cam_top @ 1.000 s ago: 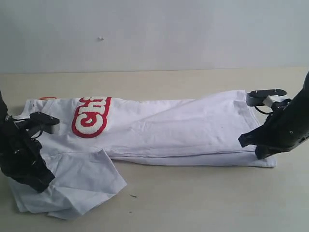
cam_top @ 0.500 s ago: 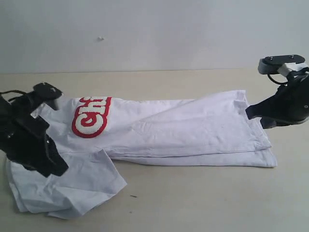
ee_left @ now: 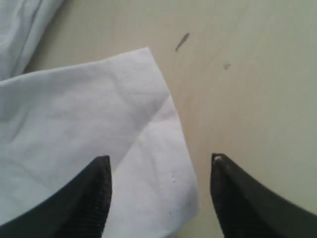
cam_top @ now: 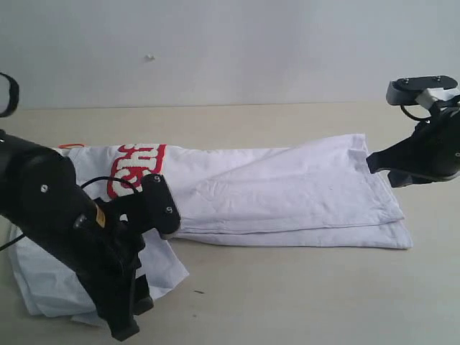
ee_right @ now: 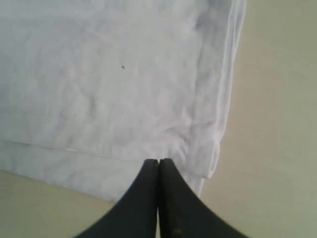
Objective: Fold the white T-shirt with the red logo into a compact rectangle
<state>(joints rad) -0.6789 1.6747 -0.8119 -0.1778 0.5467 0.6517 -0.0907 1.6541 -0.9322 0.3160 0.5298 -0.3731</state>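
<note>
The white T-shirt [cam_top: 287,190] lies lengthwise across the table, folded along its length, with one sleeve [cam_top: 169,269] spread toward the front. Part of the red logo [cam_top: 136,167] shows behind my left arm, and an orange tag [cam_top: 70,146] peeks out at the collar end. My left gripper [cam_top: 131,316] points down at the sleeve and is open; the sleeve's corner [ee_left: 163,198] lies between its fingers, untouched. My right gripper [cam_top: 379,170] hangs shut and empty well above the hem end [ee_right: 208,124] of the shirt.
The beige table [cam_top: 302,295] runs bare in front of and beyond the shirt, up to a pale wall [cam_top: 230,50]. A small dark speck [cam_top: 198,292] lies on the table near the sleeve corner. My left arm hides the collar end and much of the sleeve.
My left arm swung from the collar end forward over the sleeve, and its jaws opened. My right gripper lifted off the hem a second ago and has since stayed shut.
</note>
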